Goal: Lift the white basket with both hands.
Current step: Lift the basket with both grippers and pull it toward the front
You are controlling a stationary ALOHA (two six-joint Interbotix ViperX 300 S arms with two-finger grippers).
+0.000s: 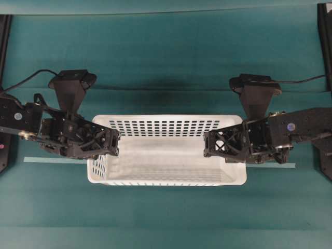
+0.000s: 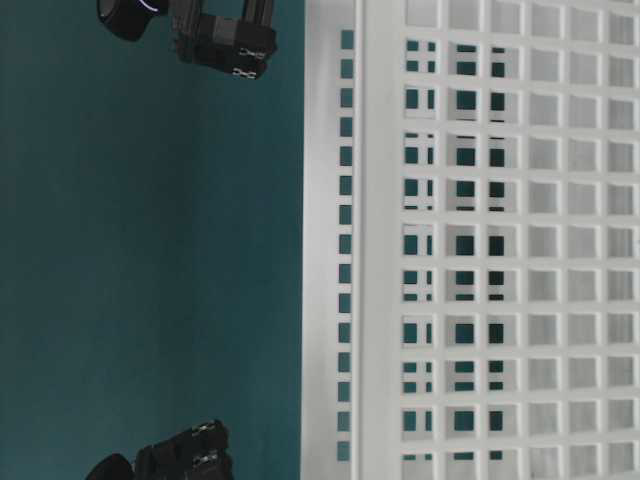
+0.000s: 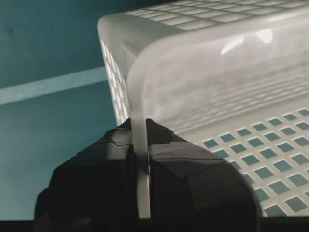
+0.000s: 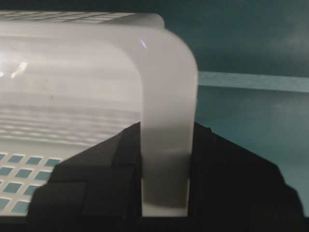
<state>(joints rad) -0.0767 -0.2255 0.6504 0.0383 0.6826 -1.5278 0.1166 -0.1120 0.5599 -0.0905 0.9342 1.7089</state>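
The white basket (image 1: 166,150) sat mid-table on the teal cloth (image 1: 166,62), and you had the left gripper (image 3: 141,159) and right gripper (image 4: 164,164) each clamped over the rim of an opposite end wall, so the load looked balanced for lifting.

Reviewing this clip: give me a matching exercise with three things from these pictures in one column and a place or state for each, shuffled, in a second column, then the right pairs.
Things
1. large white slotted plastic basket
2. black left gripper
3. black right gripper
4. pale tape strip

Places or states
A. shut on the basket's right end wall
B. flat on the teal surface
C. held at both ends
D. shut on the basket's left end wall

Pairs: 1-C, 2-D, 3-A, 4-B
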